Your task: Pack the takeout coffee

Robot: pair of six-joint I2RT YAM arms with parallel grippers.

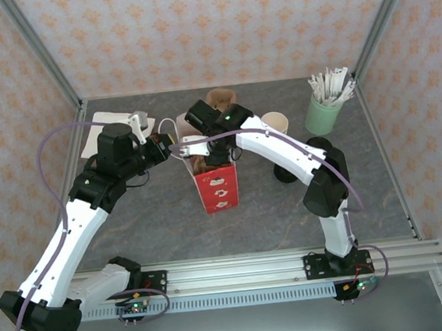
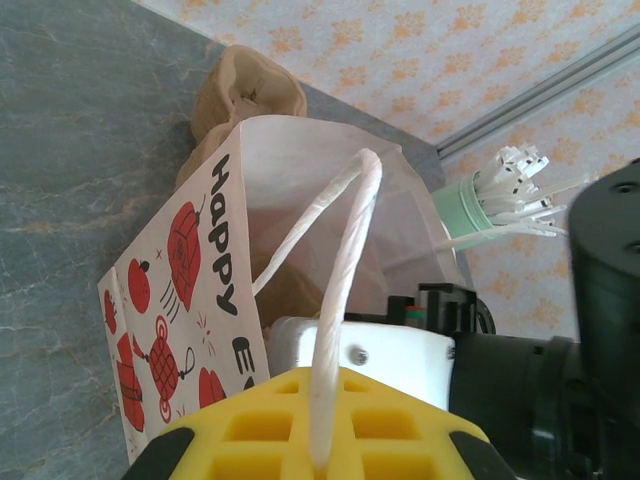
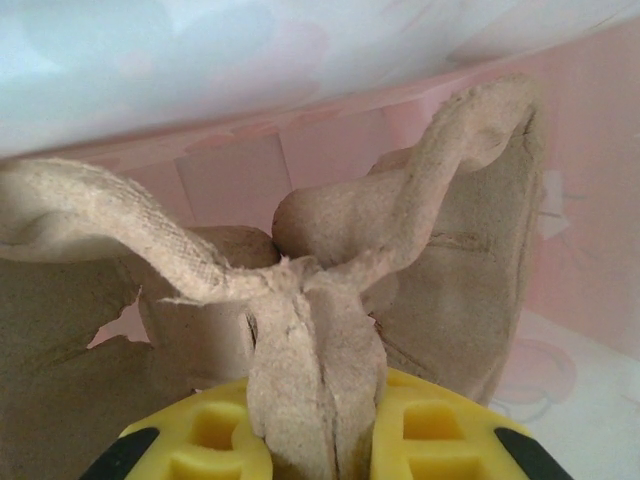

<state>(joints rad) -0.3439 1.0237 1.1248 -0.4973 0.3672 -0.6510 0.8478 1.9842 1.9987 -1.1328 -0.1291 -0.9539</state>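
Note:
A red and white gift bag (image 1: 215, 185) stands open in the middle of the table. My left gripper (image 1: 174, 148) is shut on its white twisted handle (image 2: 345, 250) and holds the mouth open. My right gripper (image 1: 200, 148) reaches into the bag from above, shut on the central ridge of the brown pulp cup carrier (image 3: 300, 330), which sits inside the bag. One coffee cup (image 1: 278, 121), open with a cream inside, stands behind the right arm. Two round black shapes (image 1: 318, 145) (image 1: 287, 173) lie by that arm, partly hidden by it.
A pale mint cup of white sticks (image 1: 324, 110) stands at the back right. More brown pulp (image 1: 219, 98) sits just behind the bag. A white napkin (image 1: 100, 130) lies at the back left. Metal frame posts run along both sides.

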